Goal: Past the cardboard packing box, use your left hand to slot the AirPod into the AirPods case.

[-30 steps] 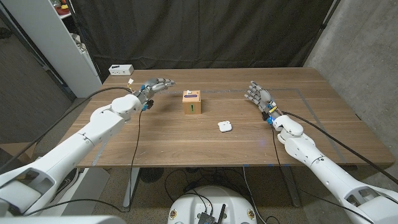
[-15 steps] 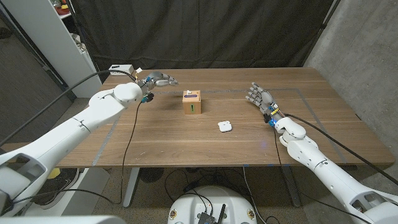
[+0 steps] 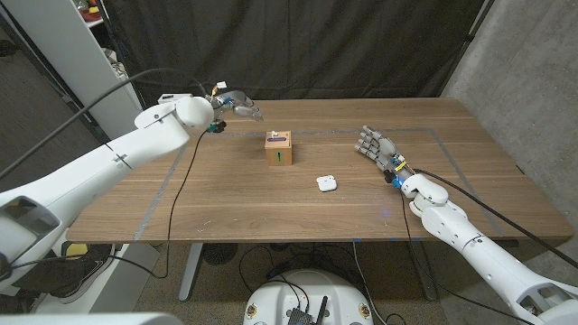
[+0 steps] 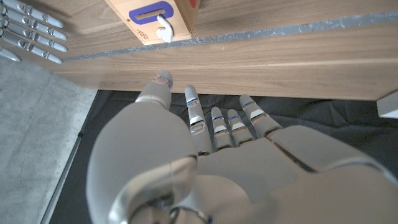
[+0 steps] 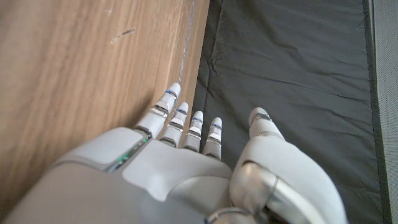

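A small cardboard box (image 3: 277, 150) stands mid-table with a white AirPod (image 3: 276, 137) on its top; in the left wrist view the AirPod (image 4: 163, 28) lies at a purple-rimmed slot in the box (image 4: 180, 12). The white AirPods case (image 3: 327, 183) lies open on the wood, nearer me and to the right of the box. My left hand (image 3: 233, 101) hovers over the table's far edge, left of the box, fingers stretched out and holding nothing (image 4: 205, 149). My right hand (image 3: 375, 145) stands open to the right of the box, fingers straight (image 5: 186, 155).
A white device (image 3: 174, 100) sits at the table's back left corner, just behind my left hand. A white shelf unit (image 3: 99, 63) stands left of the table (image 3: 271, 208), and a black curtain hangs behind it. My right hand's fingers (image 4: 25, 31) appear in the left wrist view.
My left arm has risen and swung toward the table's far edge, carrying the hand back and slightly right. My right hand has drifted a little toward me. Box, AirPod and case have not moved.
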Available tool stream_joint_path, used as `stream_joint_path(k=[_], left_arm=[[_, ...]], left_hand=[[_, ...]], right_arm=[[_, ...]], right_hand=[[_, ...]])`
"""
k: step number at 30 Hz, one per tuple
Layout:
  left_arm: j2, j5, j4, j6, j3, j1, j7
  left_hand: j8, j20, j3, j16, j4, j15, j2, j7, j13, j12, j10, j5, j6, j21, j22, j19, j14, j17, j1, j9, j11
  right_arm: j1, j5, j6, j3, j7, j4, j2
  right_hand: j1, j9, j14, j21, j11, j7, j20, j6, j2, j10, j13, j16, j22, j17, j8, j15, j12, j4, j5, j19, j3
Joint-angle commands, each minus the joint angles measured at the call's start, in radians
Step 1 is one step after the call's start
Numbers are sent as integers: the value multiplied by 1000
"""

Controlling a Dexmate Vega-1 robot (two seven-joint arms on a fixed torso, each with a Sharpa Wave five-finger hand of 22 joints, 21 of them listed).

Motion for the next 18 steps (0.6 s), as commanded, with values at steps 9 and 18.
stream_joint_path(k=[9,18], left_arm=[[-46,249,62,-49,137,-207,-287],[-92,323,122,-82,178,-257,-406]], left_hand=[[14,5,-11,4,2,-9,4,-12,-6,13,-2,5,21,-8,3,2,-1,2,17,19,-3],[10,3,-42,2,5,-15,-12,-32,-19,15,-8,15,2,-13,4,3,-7,1,22,47,-9]], right_arm=[[11,12,-33,-21,32,8,9],[-20,19,-20,-15,14,-9,13]], right_hand=[[0,4,13,-4,7,-47,-25,3,6,3,6,6,4,5,3,-83,4,-1,5,9,-3],[-1,4,15,-4,8,14,-23,5,3,3,6,7,4,6,4,-83,3,-1,4,9,-5]])
